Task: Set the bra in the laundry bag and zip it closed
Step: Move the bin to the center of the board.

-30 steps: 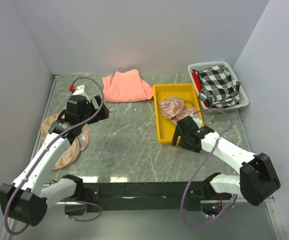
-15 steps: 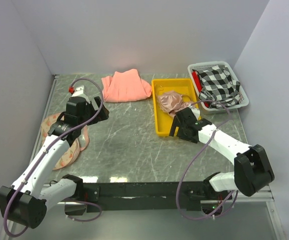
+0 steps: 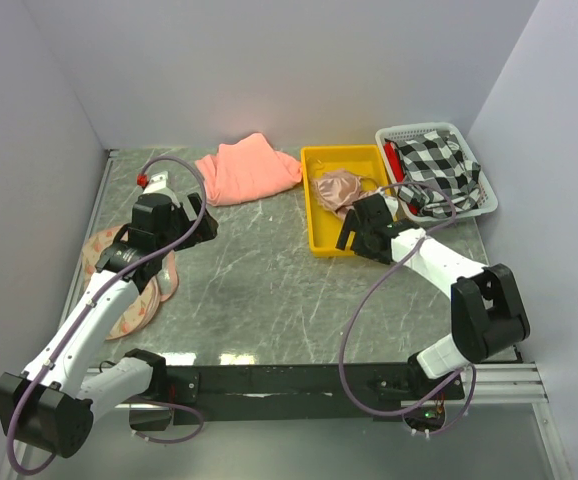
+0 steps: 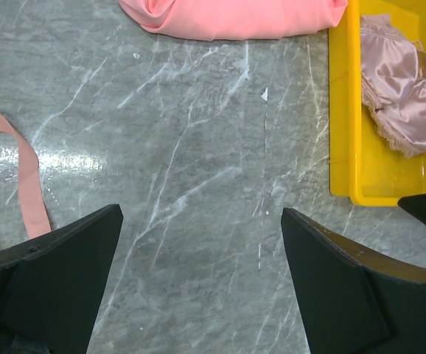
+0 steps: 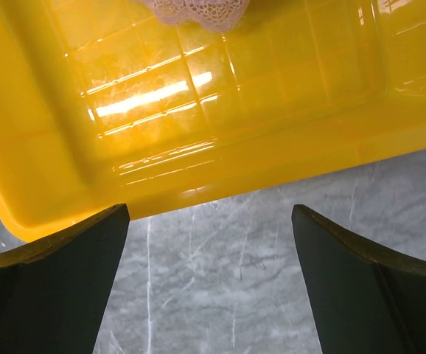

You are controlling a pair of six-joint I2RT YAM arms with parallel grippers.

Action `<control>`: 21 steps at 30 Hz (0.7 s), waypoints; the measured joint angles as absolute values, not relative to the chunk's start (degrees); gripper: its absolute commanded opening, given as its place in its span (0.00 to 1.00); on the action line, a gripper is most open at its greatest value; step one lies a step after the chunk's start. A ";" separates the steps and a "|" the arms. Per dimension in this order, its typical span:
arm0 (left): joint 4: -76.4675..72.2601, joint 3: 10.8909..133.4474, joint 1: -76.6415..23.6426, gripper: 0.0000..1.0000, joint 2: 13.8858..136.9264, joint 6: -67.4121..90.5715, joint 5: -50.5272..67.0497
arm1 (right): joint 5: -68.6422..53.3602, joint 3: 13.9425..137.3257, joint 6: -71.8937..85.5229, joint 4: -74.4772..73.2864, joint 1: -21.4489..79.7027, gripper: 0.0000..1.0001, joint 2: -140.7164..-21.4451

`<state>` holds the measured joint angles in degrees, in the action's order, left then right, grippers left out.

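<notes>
- Laundry bag (image 3: 134,312): lies flat at the left edge of the grey marbled table (image 3: 269,285), largely covered by the left arm; its zip is not seen.
- Left gripper (image 4: 200,214): is held over bare table just right of the bag; the fingers are spread wide and nothing is grasped.
- Salmon-pink cloth (image 3: 249,170): is bunched at the far side, left of centre, just beside the tray.
- Yellow tray (image 3: 314,205): is set right of centre.
- Bra (image 3: 337,188): is crumpled in the tray's far half, outside the bag and well apart from it.
- Right gripper (image 5: 211,210): is poised over the tray's near rim; it is released, fingers wide, and the bra is not touched.
- White basket (image 3: 439,128): is placed at the far right corner and is filled by a black-and-white checked cloth (image 3: 434,170).
</notes>
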<state>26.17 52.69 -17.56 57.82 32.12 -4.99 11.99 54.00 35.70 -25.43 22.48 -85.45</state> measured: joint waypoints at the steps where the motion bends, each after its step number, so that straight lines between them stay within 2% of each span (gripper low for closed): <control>1: 26.17 52.69 -17.56 0.97 57.82 32.12 -4.99 | 11.60 54.33 35.40 -25.08 22.15 1.00 -85.86; 13: 26.20 52.66 -17.56 0.97 57.69 32.14 -5.41 | 11.42 59.66 32.45 -24.14 20.34 1.00 -91.20; 21: 26.15 52.49 -17.56 0.97 57.47 32.14 -5.43 | 12.82 60.53 32.49 -24.34 15.09 1.00 -92.90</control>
<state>26.15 52.49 -17.56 57.47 32.14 -5.43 12.82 60.53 32.49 -24.34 15.09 -92.90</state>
